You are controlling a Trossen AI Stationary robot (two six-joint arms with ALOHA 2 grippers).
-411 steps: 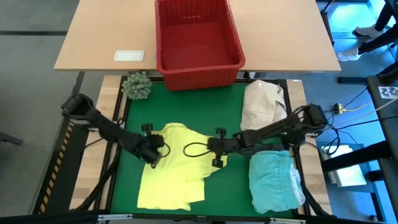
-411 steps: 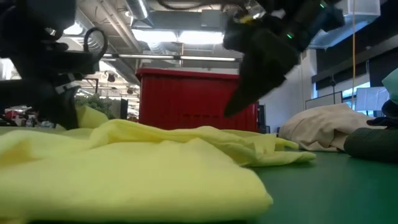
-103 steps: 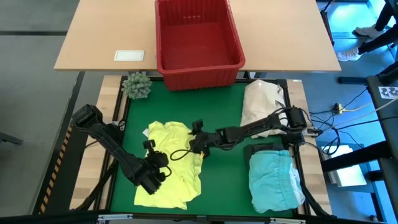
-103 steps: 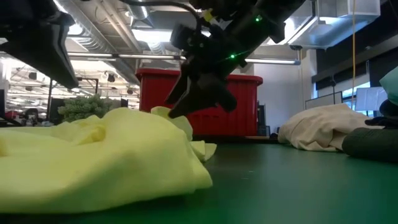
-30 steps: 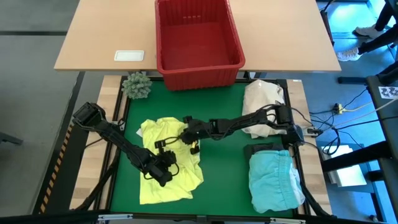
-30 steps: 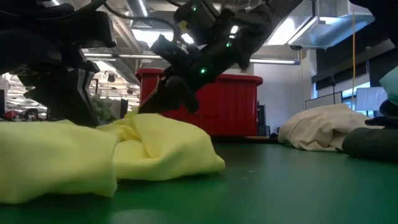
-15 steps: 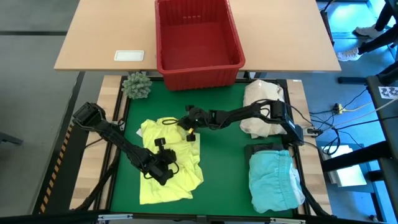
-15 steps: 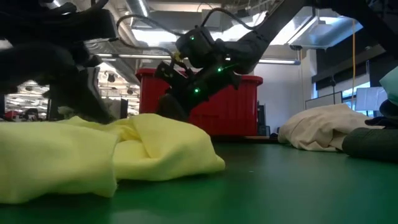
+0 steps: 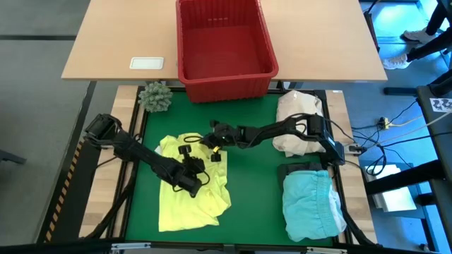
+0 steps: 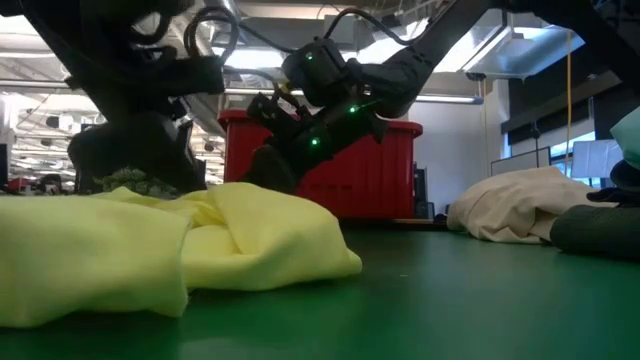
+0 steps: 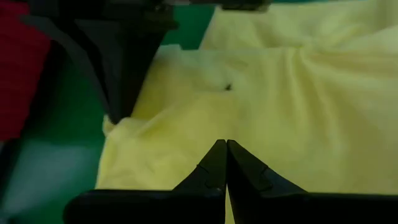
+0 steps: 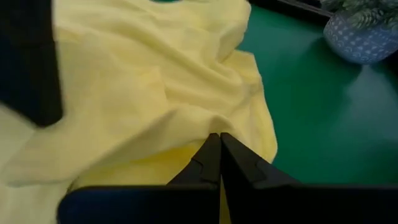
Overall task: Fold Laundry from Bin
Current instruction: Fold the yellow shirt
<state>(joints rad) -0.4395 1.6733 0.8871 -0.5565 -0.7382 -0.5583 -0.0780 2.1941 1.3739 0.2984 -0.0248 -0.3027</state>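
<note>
While both hands hover shut and empty, left hand (image 9: 192,178) and right hand (image 9: 212,140), the yellow shirt (image 9: 191,190) lies rumpled. A closed fingertip could snag a crease and drag the fold apart.

Yellow garment (image 9: 192,187) soft matt creased cloth, bin (image 9: 224,42) glossy red slotted plastic, mat (image 9: 254,204) smooth matt green, tabletop (image 9: 120,42) pale wood

Your left gripper (image 9: 192,171) has slid up the yellow shirt (image 9: 185,201) toward the right gripper (image 9: 210,141), which has pulled back to the shirt's top edge.
</note>
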